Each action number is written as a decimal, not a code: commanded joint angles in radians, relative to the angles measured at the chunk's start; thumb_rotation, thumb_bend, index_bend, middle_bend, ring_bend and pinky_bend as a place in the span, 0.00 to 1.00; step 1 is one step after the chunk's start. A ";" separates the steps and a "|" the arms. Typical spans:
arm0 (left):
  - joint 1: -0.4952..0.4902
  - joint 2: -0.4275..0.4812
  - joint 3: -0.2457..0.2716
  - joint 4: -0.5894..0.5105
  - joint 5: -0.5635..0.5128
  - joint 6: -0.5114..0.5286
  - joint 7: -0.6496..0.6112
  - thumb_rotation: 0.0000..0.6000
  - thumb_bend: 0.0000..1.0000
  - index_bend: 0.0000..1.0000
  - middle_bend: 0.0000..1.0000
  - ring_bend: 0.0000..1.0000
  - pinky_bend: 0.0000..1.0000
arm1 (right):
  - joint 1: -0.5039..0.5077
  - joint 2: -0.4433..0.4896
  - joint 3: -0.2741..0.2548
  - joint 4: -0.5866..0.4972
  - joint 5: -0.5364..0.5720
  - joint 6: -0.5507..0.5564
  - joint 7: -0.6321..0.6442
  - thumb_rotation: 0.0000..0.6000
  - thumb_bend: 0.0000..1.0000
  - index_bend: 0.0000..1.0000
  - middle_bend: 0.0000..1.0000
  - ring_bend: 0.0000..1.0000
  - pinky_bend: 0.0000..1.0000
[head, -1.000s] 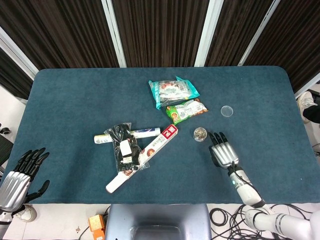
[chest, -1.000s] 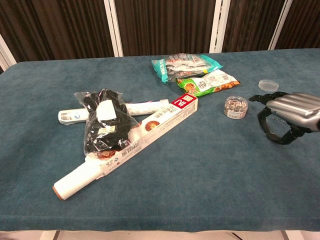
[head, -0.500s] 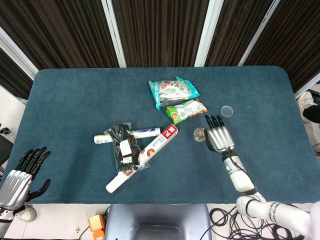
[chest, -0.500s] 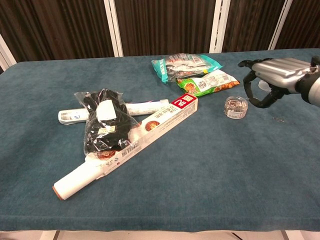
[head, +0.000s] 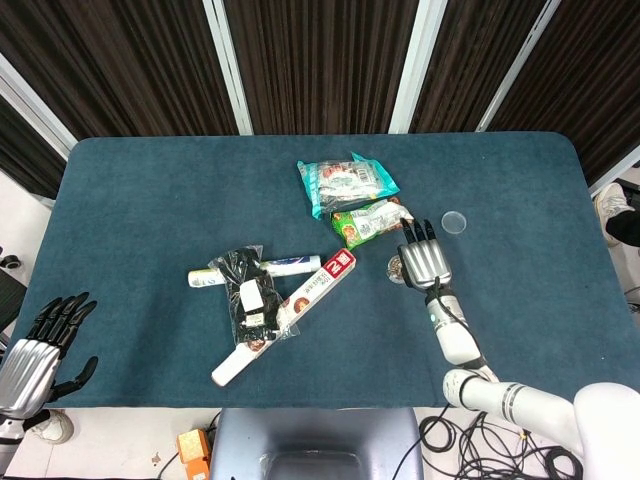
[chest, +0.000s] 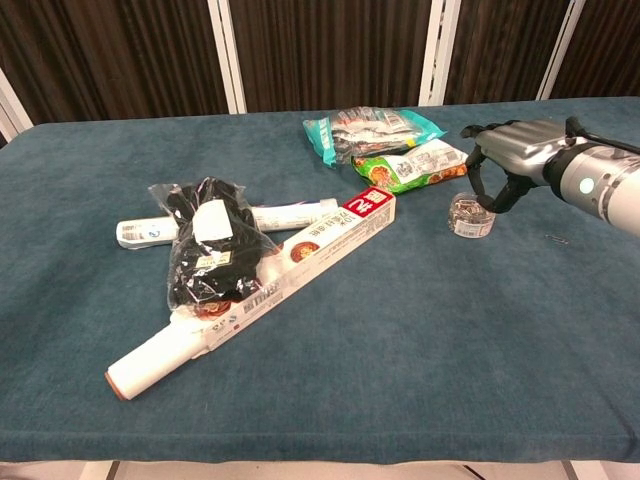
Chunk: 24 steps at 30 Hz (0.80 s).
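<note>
While the right robot hand (chest: 497, 165) hangs over the small clear jar (chest: 470, 215), its fingers are spread and curved downward with nothing between them; no contact with the jar can be confirmed in either view. In the head view the right robot hand (head: 424, 262) covers only the right part of the jar (head: 396, 267), which shows only at the hand's 9 o'clock edge. The jar therefore lies well behind the fingertips and slightly toward 9 o'clock of the palm.

The jar stands upright on the table (head: 150, 200), so its axis is vertical and it presents a round outline from above (no preferred approach side). It appears to be without its lid: a small clear disc (head: 454, 221) lies on the table at about 1 o'clock of the right robot hand, apart from it.

Neighbouring items:
- Green snack packet (chest: 420, 165), at 11 o'clock of the jar, near it but not touching.
- Teal snack packet (chest: 372, 130), beyond the green one, overlapping its far edge.
- Long boxed roll (chest: 290, 270) under a black bagged item (chest: 212, 250), well apart at 9 o'clock, with a white tube (chest: 285, 214) lying behind them.

The left robot hand (head: 35, 350) hangs off the table's near left corner, fingers apart and empty, well apart from the jar. The right robot hand is by far the nearer of the two.
</note>
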 joint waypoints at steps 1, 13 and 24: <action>0.001 -0.001 0.001 0.000 0.002 0.002 0.001 1.00 0.40 0.00 0.00 0.00 0.04 | 0.002 -0.001 -0.006 0.007 0.005 -0.001 0.002 1.00 0.41 0.59 0.00 0.00 0.00; 0.001 -0.003 0.002 -0.001 0.005 0.002 0.007 1.00 0.40 0.00 0.00 0.00 0.04 | 0.012 0.014 -0.026 -0.009 0.045 -0.008 -0.022 1.00 0.40 0.46 0.00 0.00 0.00; 0.003 -0.001 0.003 0.003 0.012 0.009 -0.002 1.00 0.40 0.00 0.00 0.00 0.04 | -0.086 0.133 -0.078 -0.130 -0.068 0.098 0.100 1.00 0.36 0.47 0.00 0.00 0.00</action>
